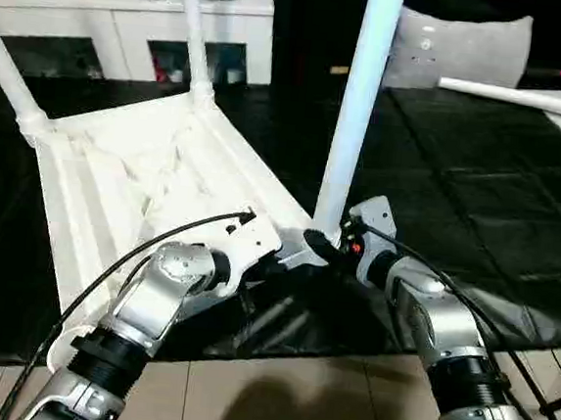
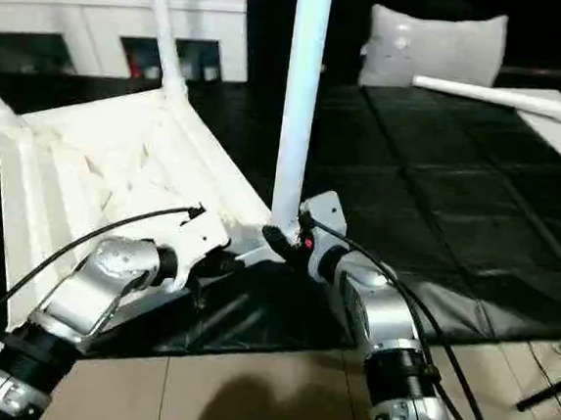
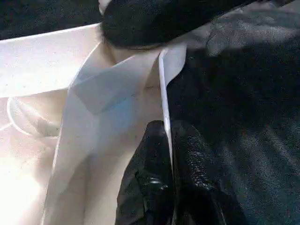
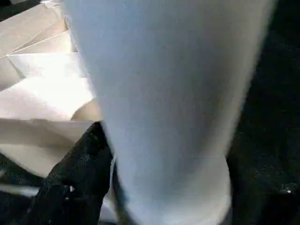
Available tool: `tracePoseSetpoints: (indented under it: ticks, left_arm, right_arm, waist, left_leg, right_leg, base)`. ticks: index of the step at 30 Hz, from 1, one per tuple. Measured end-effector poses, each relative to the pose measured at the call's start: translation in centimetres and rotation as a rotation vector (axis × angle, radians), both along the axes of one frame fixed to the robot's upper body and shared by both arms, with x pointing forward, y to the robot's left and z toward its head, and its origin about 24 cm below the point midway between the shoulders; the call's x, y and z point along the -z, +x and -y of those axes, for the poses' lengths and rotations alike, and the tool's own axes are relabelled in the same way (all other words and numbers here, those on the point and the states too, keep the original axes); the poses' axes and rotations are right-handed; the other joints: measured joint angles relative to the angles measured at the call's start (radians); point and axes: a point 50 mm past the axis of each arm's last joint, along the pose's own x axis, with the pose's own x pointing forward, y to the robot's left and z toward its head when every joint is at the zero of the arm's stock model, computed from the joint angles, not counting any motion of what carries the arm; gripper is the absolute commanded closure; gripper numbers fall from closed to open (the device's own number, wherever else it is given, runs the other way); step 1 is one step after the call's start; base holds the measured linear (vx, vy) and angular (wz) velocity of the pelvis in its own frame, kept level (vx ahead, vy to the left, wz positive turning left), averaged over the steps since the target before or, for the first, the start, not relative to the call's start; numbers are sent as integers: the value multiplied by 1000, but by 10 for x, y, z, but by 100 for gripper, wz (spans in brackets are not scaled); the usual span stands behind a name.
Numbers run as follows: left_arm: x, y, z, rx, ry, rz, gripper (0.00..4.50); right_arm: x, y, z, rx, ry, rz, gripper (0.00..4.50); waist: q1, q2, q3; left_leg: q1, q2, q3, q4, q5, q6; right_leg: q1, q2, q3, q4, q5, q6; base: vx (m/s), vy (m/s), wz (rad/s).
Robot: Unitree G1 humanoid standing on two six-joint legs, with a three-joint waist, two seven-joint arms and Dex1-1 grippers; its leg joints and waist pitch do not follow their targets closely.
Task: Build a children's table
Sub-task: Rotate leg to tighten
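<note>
Silver forearms (image 1: 160, 293), black cables, seemingly.

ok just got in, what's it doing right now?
The robot is assembling the children's table. The tabletop lies upside down on the black work surface, two legs already standing in its far corner sockets. The right gripper is shut on a third leg, held upright at the near corner by its base. The left gripper pinches the tabletop's rim beside that corner, steadying it. The fourth leg lies loose at the far right.
</note>
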Motion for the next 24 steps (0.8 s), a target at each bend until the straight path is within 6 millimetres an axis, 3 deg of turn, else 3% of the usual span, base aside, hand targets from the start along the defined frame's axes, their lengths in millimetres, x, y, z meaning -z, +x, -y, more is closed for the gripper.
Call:
tracePoseSetpoints:
  ticks: [9,24]
  left_arm:
    - [-1,-1,-6,78,25,25,450]
    - [-4,5,-35,282,125,44,450]
  right_arm:
    - [1,-17,24,-123,-21,34,18]
    - [-22,-24,59,-390,-84,88,3]
  waist:
    - [31,2,0]
    - [34,2,1]
  left_leg:
    - [0,0,0,0,-1,4]
    - [-1,0,0,1,0,3]
  right_leg:
    - [0,0,0,0,-3,0]
    - [0,0,0,0,-1,1]
  base:
    - [0,0,0]
    - [0,0,0]
